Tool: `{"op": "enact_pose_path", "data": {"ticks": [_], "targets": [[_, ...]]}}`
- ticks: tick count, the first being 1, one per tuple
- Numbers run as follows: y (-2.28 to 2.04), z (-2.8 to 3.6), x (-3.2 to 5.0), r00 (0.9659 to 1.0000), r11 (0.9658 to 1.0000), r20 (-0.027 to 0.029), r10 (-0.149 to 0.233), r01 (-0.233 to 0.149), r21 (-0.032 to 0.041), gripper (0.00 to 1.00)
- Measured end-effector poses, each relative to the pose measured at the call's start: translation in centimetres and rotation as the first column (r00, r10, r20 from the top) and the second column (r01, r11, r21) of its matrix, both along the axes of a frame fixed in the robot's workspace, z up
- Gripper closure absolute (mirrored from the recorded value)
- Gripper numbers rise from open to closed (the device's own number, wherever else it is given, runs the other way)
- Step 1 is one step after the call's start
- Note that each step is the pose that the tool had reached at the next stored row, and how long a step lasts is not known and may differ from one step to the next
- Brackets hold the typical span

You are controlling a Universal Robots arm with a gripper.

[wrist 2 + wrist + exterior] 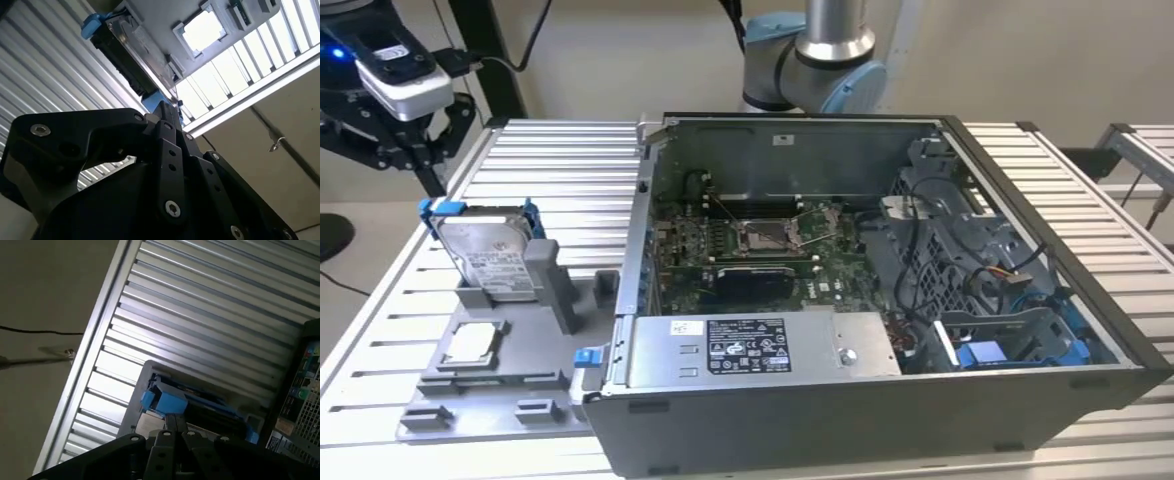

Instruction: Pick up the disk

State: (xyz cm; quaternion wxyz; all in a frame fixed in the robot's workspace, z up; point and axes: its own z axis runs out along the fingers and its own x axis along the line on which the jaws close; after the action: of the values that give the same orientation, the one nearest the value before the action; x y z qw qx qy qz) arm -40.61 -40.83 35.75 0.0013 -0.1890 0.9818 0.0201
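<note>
Over the far corner of the surface [560, 150], at the exterior view's left, the hand [398, 140] hovers closed and empty. Below it the disk [487, 250] stands upright in a grey holder [550, 285] beside the open computer case [881, 410]. Both wrist views show the closed hand [167, 112] [175, 421] above the disk [130, 55] [200, 407].

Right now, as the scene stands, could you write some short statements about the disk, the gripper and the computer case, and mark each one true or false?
1. The disk stands on its edge in the grey holder. True.
2. The gripper is holding the disk. False: in the exterior view it hangs apart from the disk, higher up and toward the exterior view's left.
3. The computer case is closed. False: it is open and the motherboard shows inside.
4. The small chip lies flat on the grey fixture, nearer the camera than the disk. True.
5. The bracket around the disk is red. False: it is blue.
</note>
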Motion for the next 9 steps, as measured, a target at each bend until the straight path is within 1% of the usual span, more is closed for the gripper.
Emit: {"op": "enact_pose_path", "data": {"ticks": [3,5,6,9], "targets": [[0.0,0.0,-0.01,0.9986,0.9986,0.0,0.053,-0.053,0.0,1.0],[0.0,0.0,-0.01,0.9959,0.9959,0.0,0.09,-0.09,0.0,1.0],[0.0,0.0,-0.02,0.9941,0.9941,0.0,0.109,-0.109,0.0,1.0],[0.0,0.0,-0.03,0.987,0.987,0.0,0.16,-0.16,0.0,1.0]]}}
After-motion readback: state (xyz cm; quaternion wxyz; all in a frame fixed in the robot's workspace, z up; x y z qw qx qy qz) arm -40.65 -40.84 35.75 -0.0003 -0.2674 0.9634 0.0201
